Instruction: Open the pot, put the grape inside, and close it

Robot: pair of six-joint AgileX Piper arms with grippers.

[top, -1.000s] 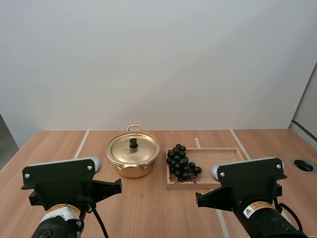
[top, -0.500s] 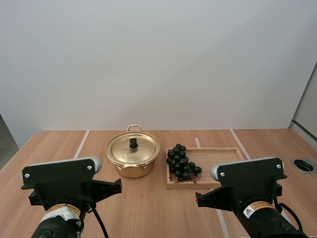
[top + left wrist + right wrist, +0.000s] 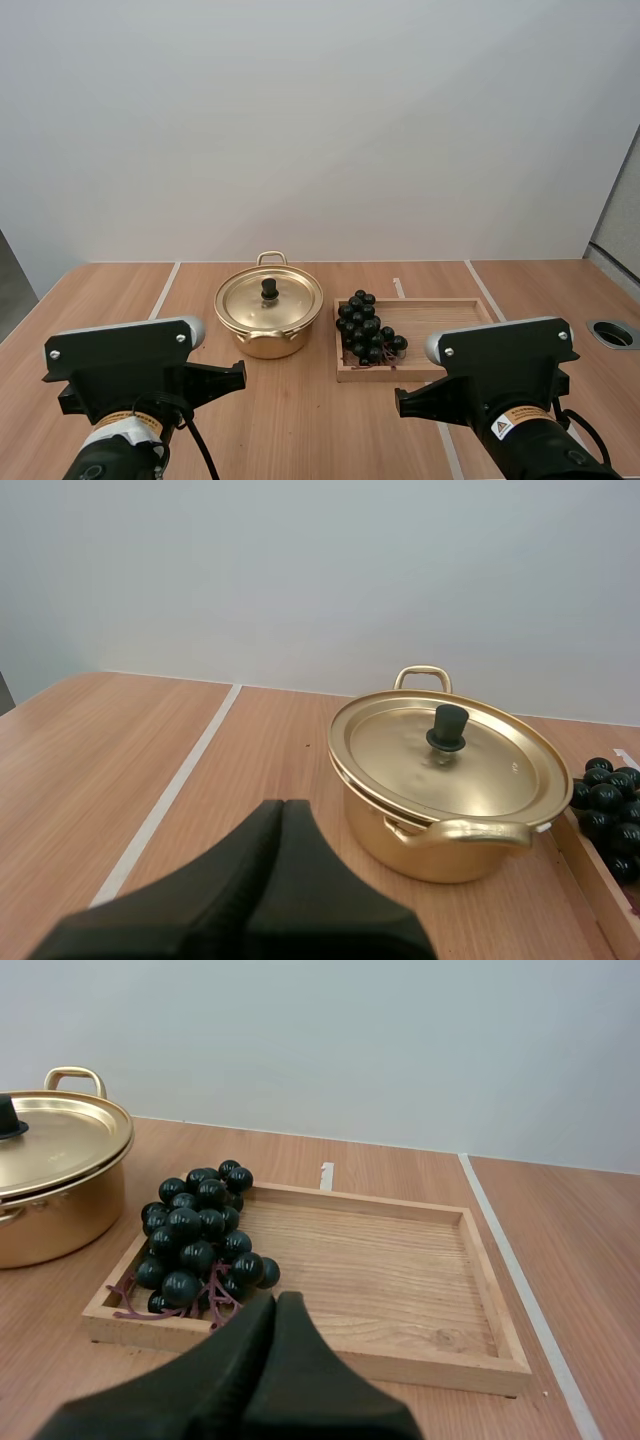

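1. The round gold metal pot [image 3: 266, 338] is standing at the far centre of the light wooden table [image 3: 300, 420]. Its gold lid [image 3: 290, 303] is sitting closed on the rim, with the black knob [image 3: 269, 288] pointing up.
2. The bunch of dark, near-black grapes [image 3: 366, 327] is lying in the left end of the shallow rectangular wooden tray [image 3: 440, 315]. The tray is sitting just right of the pot, and the grapes are lying apart from the pot.
3. The left gripper [image 3: 282, 810] is hanging over the near table, short of the pot. Its 2 black fingers are pressing together into 1 wedge, holding nothing.
4. The right gripper [image 3: 276, 1300] is hanging at the tray's near rim. Its 2 fingers are likewise lying together, gripping nothing, with the grapes just beyond the tips.
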